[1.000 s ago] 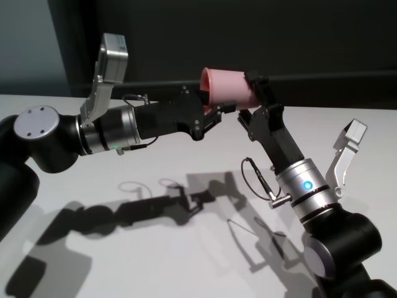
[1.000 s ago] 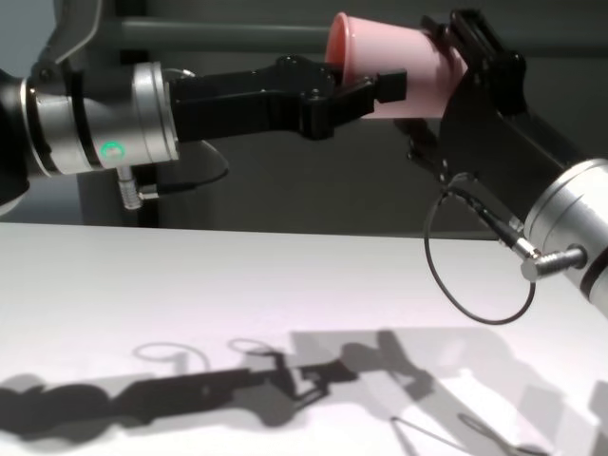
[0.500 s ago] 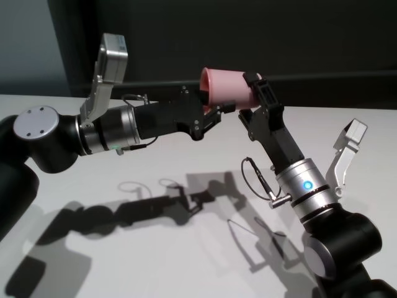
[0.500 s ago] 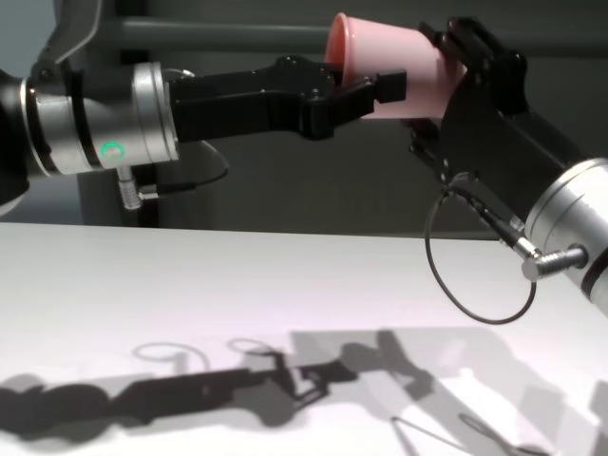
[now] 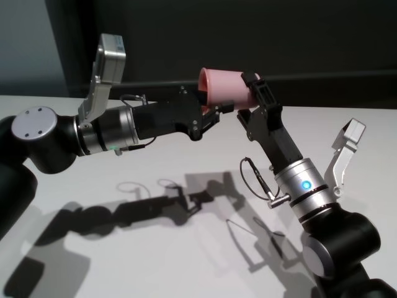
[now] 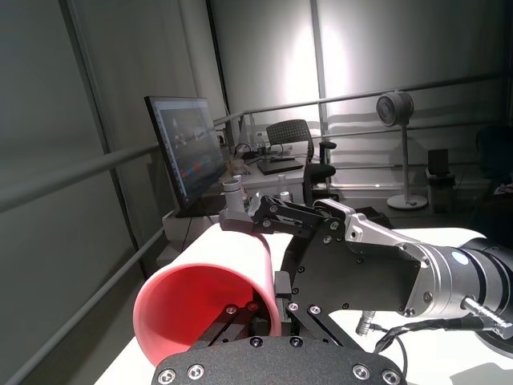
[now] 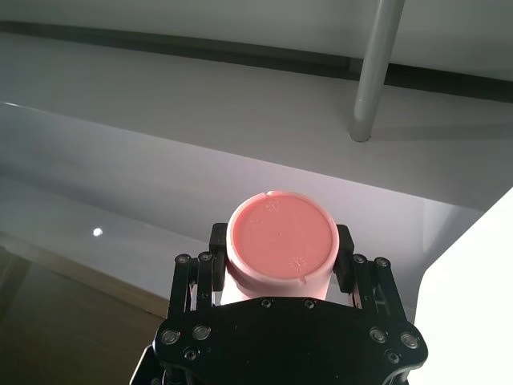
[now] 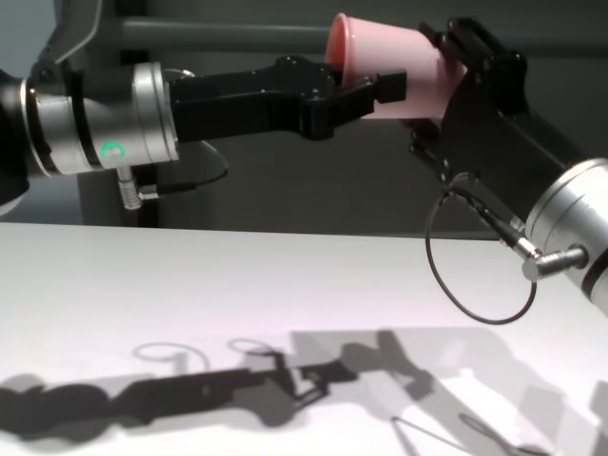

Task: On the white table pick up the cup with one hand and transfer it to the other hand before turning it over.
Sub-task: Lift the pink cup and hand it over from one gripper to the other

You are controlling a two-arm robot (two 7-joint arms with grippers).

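Upper centre, above the white tabletop (image 5: 155, 248), both end effectors, left (image 5: 214, 115) and right (image 5: 257, 93), pinched the sideways pink cup (image 5: 223, 87).

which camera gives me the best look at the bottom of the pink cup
The right wrist view: the pink cup's flat base faces the camera, between the right end effector's fingers. The left wrist view shows its open mouth; the head and chest views show mainly its side.
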